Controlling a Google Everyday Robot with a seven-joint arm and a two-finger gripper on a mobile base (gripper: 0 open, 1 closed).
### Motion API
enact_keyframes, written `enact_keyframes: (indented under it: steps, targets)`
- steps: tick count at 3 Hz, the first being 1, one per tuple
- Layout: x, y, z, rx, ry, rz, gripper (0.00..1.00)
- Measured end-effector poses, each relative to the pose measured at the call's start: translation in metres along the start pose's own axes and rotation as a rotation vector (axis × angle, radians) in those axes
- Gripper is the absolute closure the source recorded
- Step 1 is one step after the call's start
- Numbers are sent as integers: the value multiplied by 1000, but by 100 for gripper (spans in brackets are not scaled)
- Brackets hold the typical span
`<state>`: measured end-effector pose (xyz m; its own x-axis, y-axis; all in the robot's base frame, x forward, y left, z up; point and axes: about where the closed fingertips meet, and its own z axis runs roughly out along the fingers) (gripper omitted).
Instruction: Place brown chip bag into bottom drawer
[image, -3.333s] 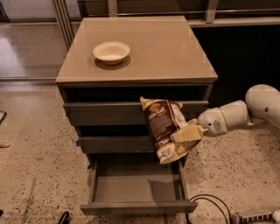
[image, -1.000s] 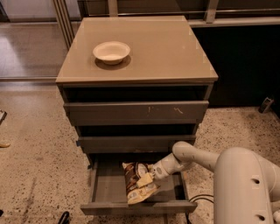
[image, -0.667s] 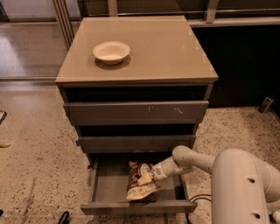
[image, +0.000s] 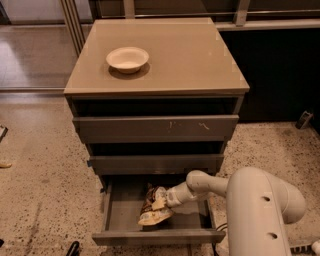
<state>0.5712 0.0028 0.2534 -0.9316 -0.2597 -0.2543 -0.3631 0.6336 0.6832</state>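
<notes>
The brown chip bag (image: 153, 211) is inside the open bottom drawer (image: 150, 236), tilted, with its lower end down on the drawer floor near the front. My gripper (image: 164, 201) reaches into the drawer from the right and is shut on the bag's upper cream part. My white arm (image: 260, 210) fills the lower right beside the drawer.
A white bowl (image: 127, 58) sits on the cabinet top (image: 195, 55) at the back left. The top drawer (image: 155, 129) and middle drawer (image: 155, 164) stand slightly ajar above my gripper. Speckled floor surrounds the cabinet; a small dark object (image: 303, 120) lies at the right.
My gripper has carried the bag from in front of the upper drawers down into the bottom drawer. Over the last second the bag has shifted left inside the drawer.
</notes>
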Motion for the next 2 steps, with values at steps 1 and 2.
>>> enact_keyframes:
  steps: [1, 2]
  targets:
    - [3, -4, 28, 39, 44, -4, 81]
    - [10, -3, 48, 83, 58, -1, 58]
